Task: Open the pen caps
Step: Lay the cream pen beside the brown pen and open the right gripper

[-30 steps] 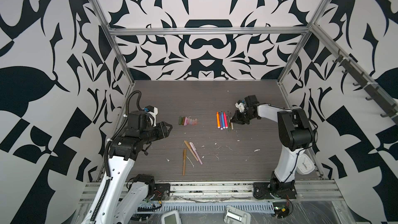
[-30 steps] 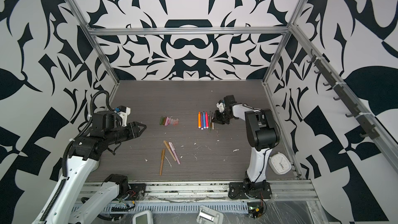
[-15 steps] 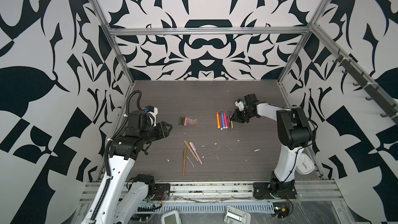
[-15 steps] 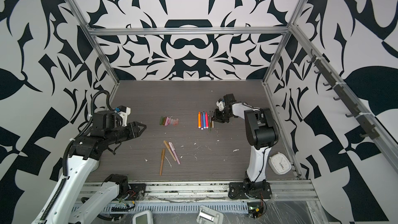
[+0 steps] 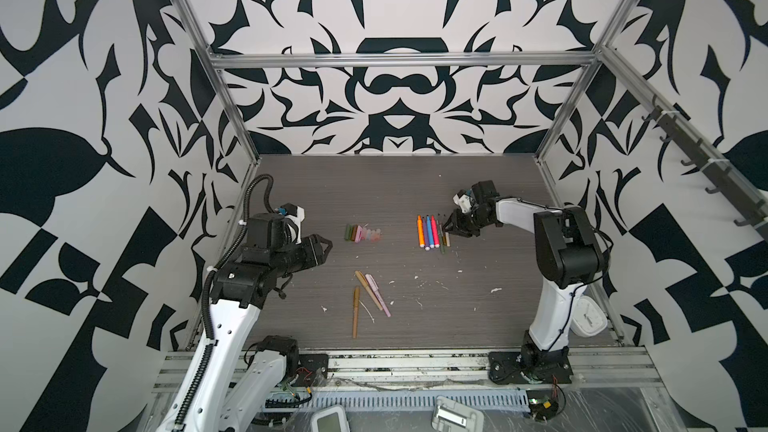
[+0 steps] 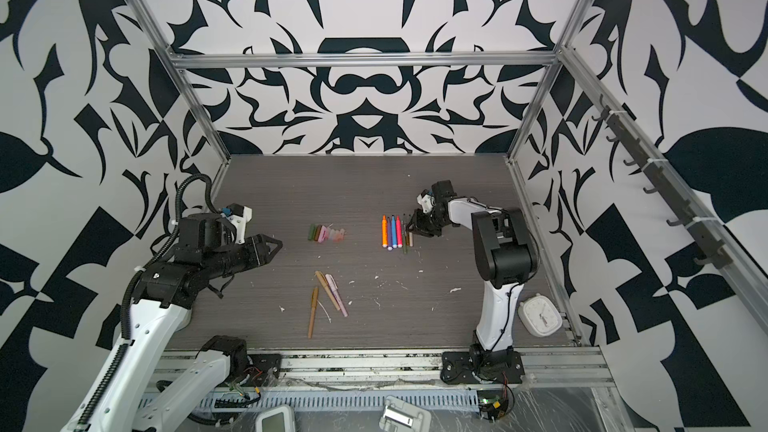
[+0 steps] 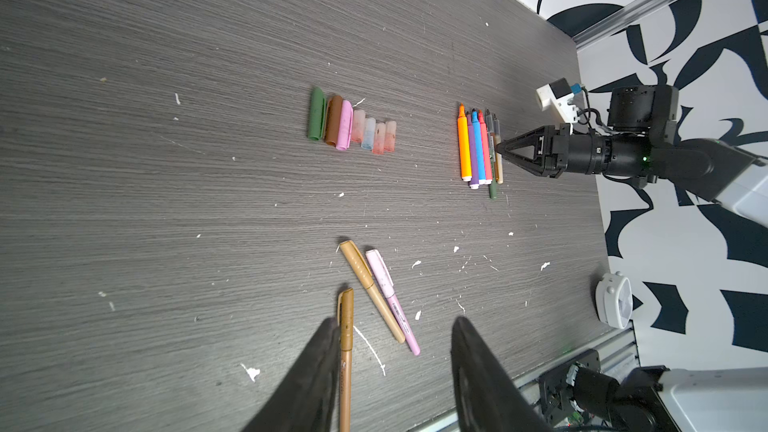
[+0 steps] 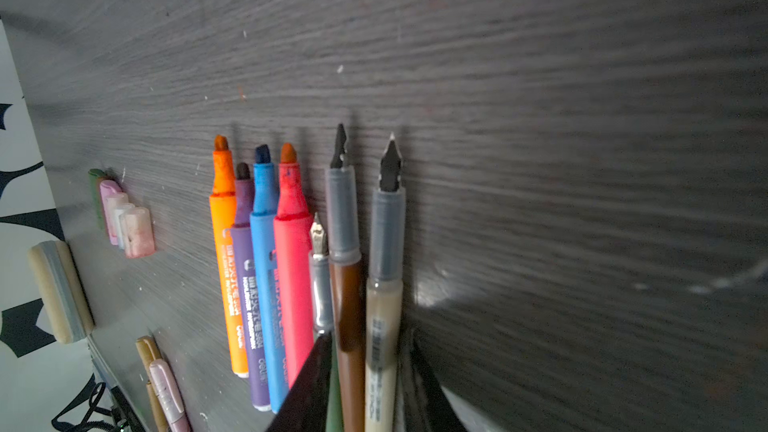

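Seven pen caps (image 7: 353, 126) lie in a row, well apart from seven uncapped pens (image 7: 478, 147), where your right gripper (image 8: 370, 336) straddles the brown pen (image 8: 349, 305) and tan pen (image 8: 383, 317) with narrowly parted jaws, seemingly gripping neither, while three capped pens (image 7: 374, 297) await your empty, half-spread left gripper (image 7: 395, 322).

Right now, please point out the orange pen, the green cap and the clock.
orange pen (image 7: 464, 147): left wrist view, middle of its barrel.
green cap (image 7: 317, 114): left wrist view, middle of its side.
clock (image 6: 541, 317): a top view, its face.
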